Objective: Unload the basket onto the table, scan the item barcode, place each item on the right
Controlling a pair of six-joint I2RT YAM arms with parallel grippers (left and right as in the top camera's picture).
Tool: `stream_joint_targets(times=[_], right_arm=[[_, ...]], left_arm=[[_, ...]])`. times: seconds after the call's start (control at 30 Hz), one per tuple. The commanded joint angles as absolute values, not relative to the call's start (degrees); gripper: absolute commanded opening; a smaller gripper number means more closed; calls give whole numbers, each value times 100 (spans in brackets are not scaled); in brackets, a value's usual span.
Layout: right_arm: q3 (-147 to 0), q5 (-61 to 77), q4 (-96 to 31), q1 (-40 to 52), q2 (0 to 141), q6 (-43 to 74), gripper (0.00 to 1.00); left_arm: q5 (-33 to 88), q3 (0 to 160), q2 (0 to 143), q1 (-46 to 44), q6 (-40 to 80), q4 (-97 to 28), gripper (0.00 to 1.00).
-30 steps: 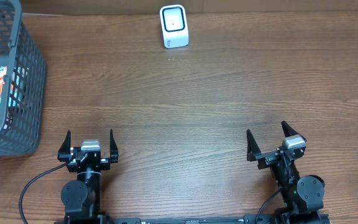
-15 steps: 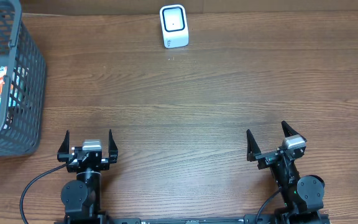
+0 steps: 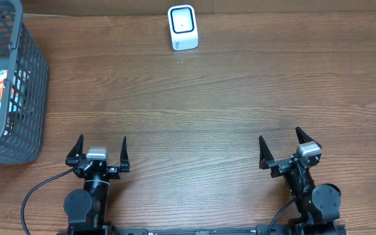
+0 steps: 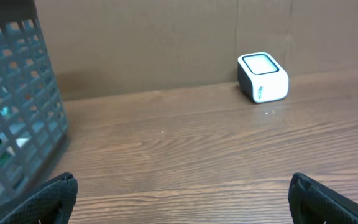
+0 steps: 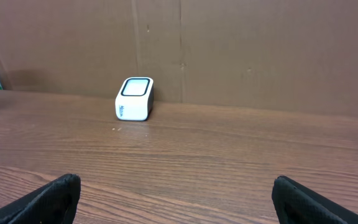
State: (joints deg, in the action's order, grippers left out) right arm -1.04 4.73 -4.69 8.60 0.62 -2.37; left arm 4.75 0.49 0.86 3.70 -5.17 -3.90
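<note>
Both arms are seen folded low and well apart; the left claw (image 3: 101,145) and the right claw (image 3: 280,138) are held wide open.

Three viewpoints on one brown wood-grain worktop (image 3: 227,98).
Overhead: looks straight down from high up, takes in the whole width, far edge at the top. Left wrist: sits low by the near-left corner, faces the far edge. Right wrist: same from the near-right corner. Shared by all three: small white box-shaped scanner (image 3: 182,27) at the far edge. Shared by overhead and left wrist only: grey plastic mesh basket (image 3: 34,72) at the left edge.
</note>
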Motion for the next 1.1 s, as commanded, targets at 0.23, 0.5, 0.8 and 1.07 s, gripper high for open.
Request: stream_joint_targets(times=[0.23, 0.5, 0.8, 1.07], right_arm=[[-45, 506, -440, 827, 16, -266, 100], [-45, 506, -440, 827, 16, -266, 100], [-45, 506, -440, 827, 16, -266, 100], [-45, 506, -440, 827, 16, -266, 100]], left_arm=[[775, 34, 32, 333, 34, -360, 100], [1422, 926, 32, 333, 54, -972, 100], [1975, 3267, 32, 333, 176, -2303, 100], [1900, 4794, 36, 336, 169, -2561, 100]])
